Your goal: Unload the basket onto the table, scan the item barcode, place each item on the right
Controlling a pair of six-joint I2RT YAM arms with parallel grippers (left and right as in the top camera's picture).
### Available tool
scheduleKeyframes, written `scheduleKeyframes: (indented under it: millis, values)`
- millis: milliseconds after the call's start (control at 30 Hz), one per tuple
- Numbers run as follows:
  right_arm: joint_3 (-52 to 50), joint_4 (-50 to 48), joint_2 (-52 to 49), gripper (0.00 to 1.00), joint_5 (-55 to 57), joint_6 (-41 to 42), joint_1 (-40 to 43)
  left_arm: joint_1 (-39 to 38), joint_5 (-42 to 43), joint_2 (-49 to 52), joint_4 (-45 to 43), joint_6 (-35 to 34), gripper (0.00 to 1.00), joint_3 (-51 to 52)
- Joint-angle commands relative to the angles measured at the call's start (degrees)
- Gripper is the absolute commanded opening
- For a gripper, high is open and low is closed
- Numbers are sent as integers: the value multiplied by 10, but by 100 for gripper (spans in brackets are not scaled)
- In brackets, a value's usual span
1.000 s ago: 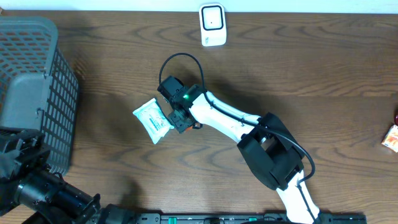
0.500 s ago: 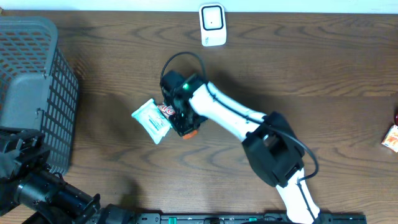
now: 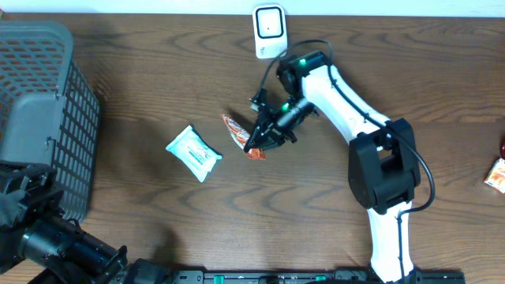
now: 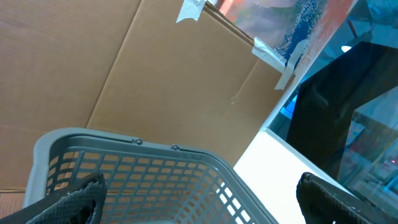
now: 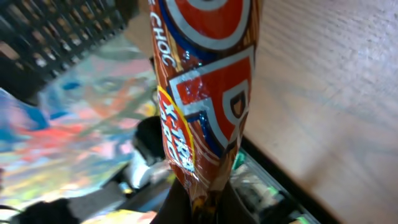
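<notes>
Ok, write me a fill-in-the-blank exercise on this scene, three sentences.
1. The right end effector is shut on the snack packet, while the left end effector stands ____.
2. The white pouch lies between the snack packet and the grey ____.
3. The scanner at the table's far edge is ____ in colour.
Missing words: open; basket; white.

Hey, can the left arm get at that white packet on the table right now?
Probably yes. The white packet lies flat on bare wood, apart from the right tool and its red wrapper. The basket stands beside the left arm, not between, and the left tool is open.
</notes>
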State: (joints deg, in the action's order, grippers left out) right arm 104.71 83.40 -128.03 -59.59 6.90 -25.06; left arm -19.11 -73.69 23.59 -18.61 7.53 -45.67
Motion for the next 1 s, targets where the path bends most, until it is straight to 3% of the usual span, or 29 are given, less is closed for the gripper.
scheduleKeyframes:
  millis: [0, 333, 467, 600, 700, 733, 967]
  values:
    - [-39, -10, 4, 1, -40, 76, 15, 3, -5, -4, -3, 3, 98, -4]
    - [-163, -98, 4, 2, -42, 193, 47, 3, -5, -4, -3, 3, 98, -4]
    - [-171, -90, 4, 2, -42, 226, 63, 3, -5, -4, -3, 3, 98, -4]
    - [-171, -92, 4, 8, -24, 252, 81, 3, -5, -4, -3, 3, 98, -4]
    - [-171, -91, 4, 3, 27, 304, 98, 3, -5, -4, -3, 3, 98, -4]
    - [-171, -90, 4, 6, 40, 320, 103, 3, -5, -4, -3, 3, 98, -4]
    - [-171, -90, 4, 55, 100, 368, 144, 3, -5, -4, -3, 3, 98, -4]
